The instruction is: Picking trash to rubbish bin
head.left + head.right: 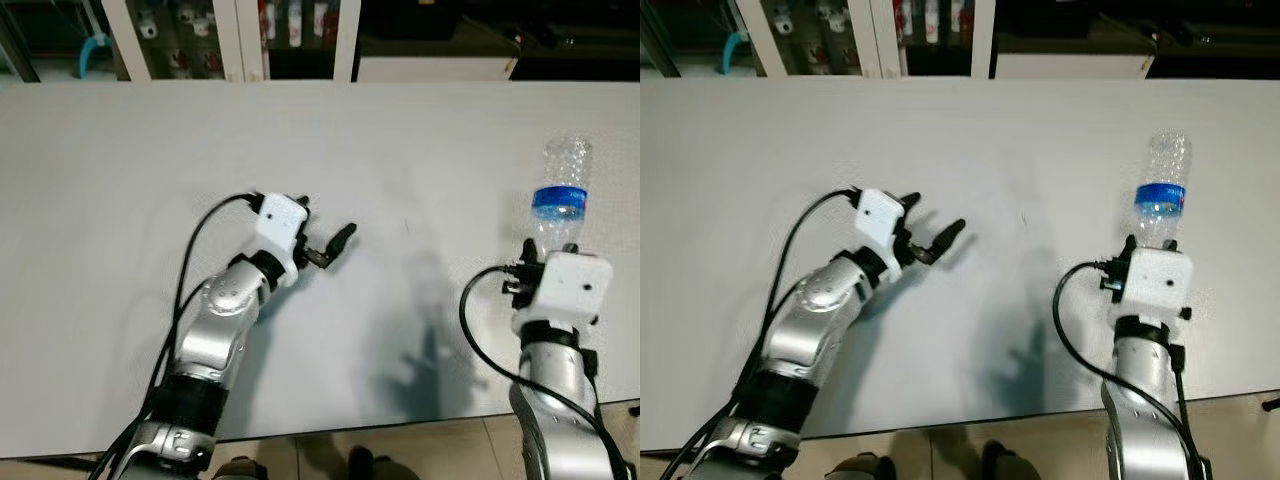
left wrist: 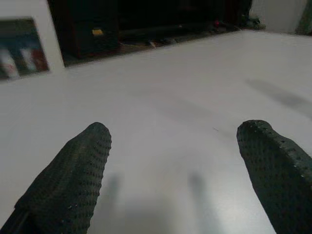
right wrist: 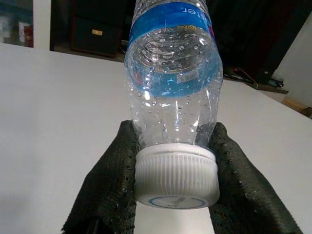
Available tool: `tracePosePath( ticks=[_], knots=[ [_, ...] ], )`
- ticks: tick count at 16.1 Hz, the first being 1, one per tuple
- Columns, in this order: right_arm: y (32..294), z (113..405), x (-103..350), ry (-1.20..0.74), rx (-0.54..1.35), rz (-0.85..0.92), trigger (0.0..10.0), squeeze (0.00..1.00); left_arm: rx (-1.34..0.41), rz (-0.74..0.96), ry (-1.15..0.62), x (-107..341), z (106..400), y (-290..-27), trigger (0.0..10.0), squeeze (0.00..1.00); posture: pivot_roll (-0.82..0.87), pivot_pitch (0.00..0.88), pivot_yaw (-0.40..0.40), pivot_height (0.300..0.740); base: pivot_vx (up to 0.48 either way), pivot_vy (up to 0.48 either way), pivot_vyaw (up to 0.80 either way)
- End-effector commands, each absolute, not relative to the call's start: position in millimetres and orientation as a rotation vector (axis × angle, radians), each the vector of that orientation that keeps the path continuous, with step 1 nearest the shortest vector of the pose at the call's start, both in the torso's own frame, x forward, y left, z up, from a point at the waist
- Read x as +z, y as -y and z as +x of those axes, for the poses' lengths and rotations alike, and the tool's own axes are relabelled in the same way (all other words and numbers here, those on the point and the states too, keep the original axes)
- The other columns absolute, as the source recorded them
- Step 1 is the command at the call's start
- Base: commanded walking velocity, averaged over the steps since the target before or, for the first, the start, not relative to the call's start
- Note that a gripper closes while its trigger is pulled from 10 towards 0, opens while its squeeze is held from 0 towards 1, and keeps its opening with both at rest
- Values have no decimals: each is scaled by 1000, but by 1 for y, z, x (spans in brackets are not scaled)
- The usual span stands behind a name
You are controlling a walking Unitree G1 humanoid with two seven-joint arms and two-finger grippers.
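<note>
One piece of trash is in play: a clear plastic bottle [image 1: 562, 196] with a blue label band, gripped by the right gripper [image 3: 176, 170] over the near right part of the white table [image 1: 300, 140]; in the right wrist view the two black fingers [image 3: 109, 180] pinch the bottle at its neck, just above the white cap [image 3: 176, 176], so the bottle is carried cap-end toward the wrist with its body pointing away; droplets cling to the inside of the plastic. The left gripper [image 1: 322, 232] hovers low over the middle of the table, its jaws spread wide with nothing between them; the left wrist view looks across bare tabletop between its fingertips [image 2: 73, 180]. Dark shelving [image 1: 240, 35] stands beyond the far edge of the table; I cannot make out a rubbish bin.

My judgement is that the grasp is done and the carry to the bin remains. The hold is the weak point: the fingers bear on the tapering shoulder near the cap, so a swing or a jolt while walking could let the smooth, damp plastic pivot or slide out; a tighter squeeze could just as easily pop it free. With the long body sticking forward, turning near the table edge risks a knock that levers the bottle loose.
</note>
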State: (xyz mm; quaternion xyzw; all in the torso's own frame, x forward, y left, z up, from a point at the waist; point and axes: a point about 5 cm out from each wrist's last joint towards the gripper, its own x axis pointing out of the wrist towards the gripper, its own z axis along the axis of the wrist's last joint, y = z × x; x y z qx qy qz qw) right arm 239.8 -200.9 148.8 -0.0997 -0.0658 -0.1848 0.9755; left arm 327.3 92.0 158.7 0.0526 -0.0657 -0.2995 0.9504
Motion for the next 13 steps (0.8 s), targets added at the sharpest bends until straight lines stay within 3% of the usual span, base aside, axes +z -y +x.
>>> tracePosePath(
  ticks=[1,5,10,13],
  knots=[
    [199,235,156,162,-340,-215,10000,0,-539,127,187,167,324,-99,10000,0,187,104,-70,740,0,0,0],
    [183,230,171,224,-205,-188,10000,0,-257,236,231,171,322,-126,10000,0,191,103,-87,740,0,0,0],
    [184,225,174,221,-197,-197,10000,0,-197,313,231,167,319,-128,10000,0,184,98,-82,740,0,0,0],
    [185,223,171,205,-204,-194,10000,0,-206,313,227,169,321,-123,10000,0,183,97,-68,740,0,0,594]
  ],
)
